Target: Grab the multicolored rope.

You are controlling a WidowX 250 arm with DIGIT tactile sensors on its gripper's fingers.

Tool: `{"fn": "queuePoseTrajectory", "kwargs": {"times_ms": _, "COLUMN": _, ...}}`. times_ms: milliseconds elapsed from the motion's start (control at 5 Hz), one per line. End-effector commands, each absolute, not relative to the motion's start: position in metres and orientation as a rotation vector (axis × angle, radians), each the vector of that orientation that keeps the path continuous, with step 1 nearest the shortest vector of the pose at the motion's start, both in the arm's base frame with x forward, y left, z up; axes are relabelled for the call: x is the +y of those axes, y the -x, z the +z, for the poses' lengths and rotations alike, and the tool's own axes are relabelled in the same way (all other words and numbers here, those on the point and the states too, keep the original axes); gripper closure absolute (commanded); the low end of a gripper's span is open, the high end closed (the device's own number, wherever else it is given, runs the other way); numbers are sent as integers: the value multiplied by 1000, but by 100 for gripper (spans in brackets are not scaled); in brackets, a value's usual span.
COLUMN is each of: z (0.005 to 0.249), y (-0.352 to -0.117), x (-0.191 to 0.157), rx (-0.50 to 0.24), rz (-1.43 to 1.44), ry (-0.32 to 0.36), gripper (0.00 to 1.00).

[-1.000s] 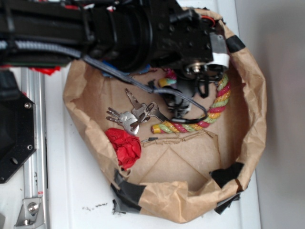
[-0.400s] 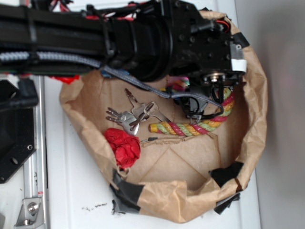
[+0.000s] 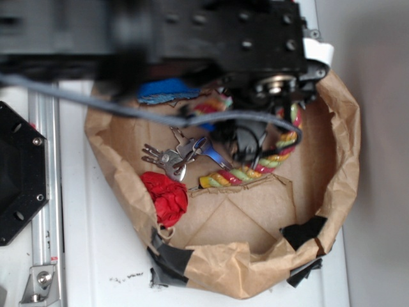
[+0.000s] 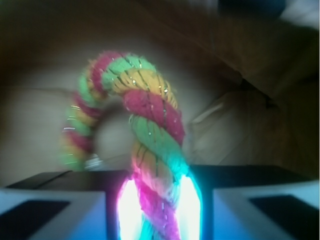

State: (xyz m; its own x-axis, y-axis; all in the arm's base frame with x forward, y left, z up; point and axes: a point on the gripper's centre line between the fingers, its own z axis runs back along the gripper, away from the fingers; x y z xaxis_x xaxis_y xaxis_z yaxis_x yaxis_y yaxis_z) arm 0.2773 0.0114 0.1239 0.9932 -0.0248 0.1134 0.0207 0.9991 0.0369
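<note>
- While the arm hangs low over the paper bag [image 3: 339, 147], the gripper [image 4: 159, 210] straddles the multicolored rope [image 4: 150, 125] — the wrist view shows the twisted strands running straight up through the gap between the two fingers [image 4: 52, 212].
- Jaws look clenched on the rope: each finger sits tight against a side of it, and the strands bulge just above them.
- From the outside, the rope [image 3: 268, 160] curls out from under the jaws toward its yellow end, lying on the bag floor — the grip is nearer that end than the middle.
- Just beside the jaws lie the keys [image 3: 172, 157]; the red cloth ball [image 3: 166, 195] sits farther off, and the blue sponge piece [image 3: 166, 91] is behind the jaws.
- My read: the grasp is made, only the lift remains.
</note>
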Motion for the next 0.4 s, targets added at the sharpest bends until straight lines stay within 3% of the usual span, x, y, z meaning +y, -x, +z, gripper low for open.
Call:
{"fn": "queuePoseTrajectory", "kwargs": {"times_ms": 0, "z": 186, "y": -270, "x": -27, "rx": -119, "rz": 38, "ry": 3, "gripper": 100}}
{"fn": "queuePoseTrajectory", "kwargs": {"times_ms": 200, "z": 177, "y": -273, "x": -31, "rx": -111, "rz": 90, "ry": 7, "gripper": 100}}
